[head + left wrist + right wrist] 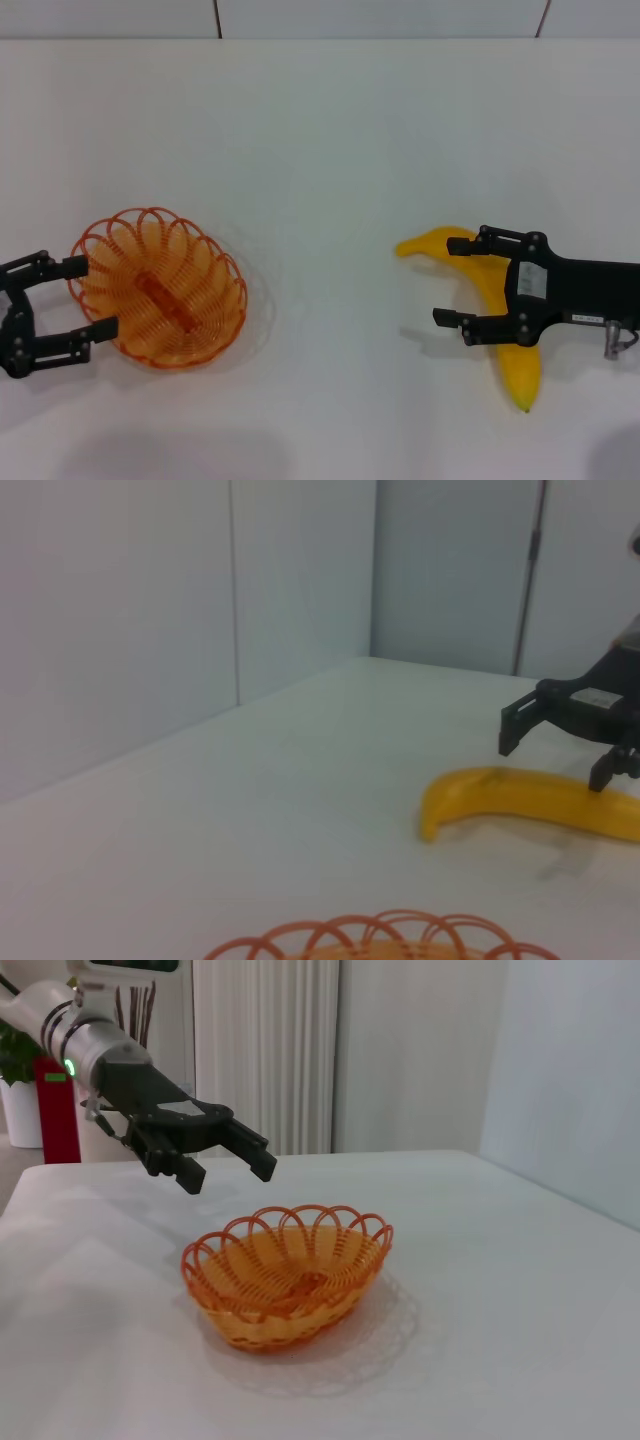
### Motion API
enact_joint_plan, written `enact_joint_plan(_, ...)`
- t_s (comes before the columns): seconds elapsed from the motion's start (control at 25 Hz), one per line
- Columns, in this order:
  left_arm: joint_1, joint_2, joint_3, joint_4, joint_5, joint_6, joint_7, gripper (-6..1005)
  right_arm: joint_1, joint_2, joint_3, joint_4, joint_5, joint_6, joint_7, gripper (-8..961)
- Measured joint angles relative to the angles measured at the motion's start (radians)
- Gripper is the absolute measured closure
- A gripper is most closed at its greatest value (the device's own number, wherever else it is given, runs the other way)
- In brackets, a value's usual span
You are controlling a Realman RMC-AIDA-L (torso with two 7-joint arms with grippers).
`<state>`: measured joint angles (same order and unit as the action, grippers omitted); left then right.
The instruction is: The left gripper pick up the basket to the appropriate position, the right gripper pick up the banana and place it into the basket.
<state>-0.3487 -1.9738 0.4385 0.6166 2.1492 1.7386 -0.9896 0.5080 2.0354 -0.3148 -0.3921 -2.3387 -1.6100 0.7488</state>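
The orange wire basket [160,290] sits on the white table at the left. My left gripper [88,298] is open, with its fingers above the basket's left rim. In the right wrist view the left gripper [228,1172] hovers just above the rim of the basket [290,1280]. The yellow banana [522,368] lies at the right. My right gripper [455,282] is open over the banana's middle, both fingers reaching across above it. The left wrist view shows the banana [520,800], the right gripper [560,748] above it, and the basket rim [380,930].
The white table [330,150] stretches between basket and banana with nothing on it. A wall runs along the table's far edge. Curtains and a red object stand beyond the table in the right wrist view.
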Motion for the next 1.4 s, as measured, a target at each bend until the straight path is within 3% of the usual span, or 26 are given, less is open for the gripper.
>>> enact_joint_plan(0.64, -0.042, -0.007, 0.031, -0.019, 0.020, 0.000, -0.002, 149, 0.003, 0.002, -0.003, 0.003, 0.001, 0.001, 0.000, 90)
enact_joint_plan(0.88, -0.038, -0.007, 0.017, -0.012, -0.040, 0.024, -0.017, 150, -0.003, 0.002, 0.005, 0.001, 0.002, 0.000, 0.000, 90)
enact_joint_plan(1.0, -0.037, -0.004, 0.018, 0.043, -0.147, 0.036, -0.131, 149, -0.003, 0.001, 0.006, 0.000, 0.003, -0.004, 0.000, 90)
enact_joint_plan(1.12, -0.054, 0.002, 0.024, 0.181, -0.205, 0.037, -0.360, 148, 0.002, 0.000, 0.008, 0.000, 0.004, -0.006, 0.003, 90)
enact_joint_plan(1.24, -0.091, 0.016, 0.026, 0.306, -0.179, 0.008, -0.607, 149, 0.008, 0.000, 0.008, -0.001, 0.008, -0.004, 0.003, 90)
enact_joint_plan(1.4, -0.197, 0.094, 0.034, 0.358, -0.057, -0.027, -0.873, 149, 0.009, 0.000, 0.008, -0.001, 0.027, -0.004, 0.002, 90)
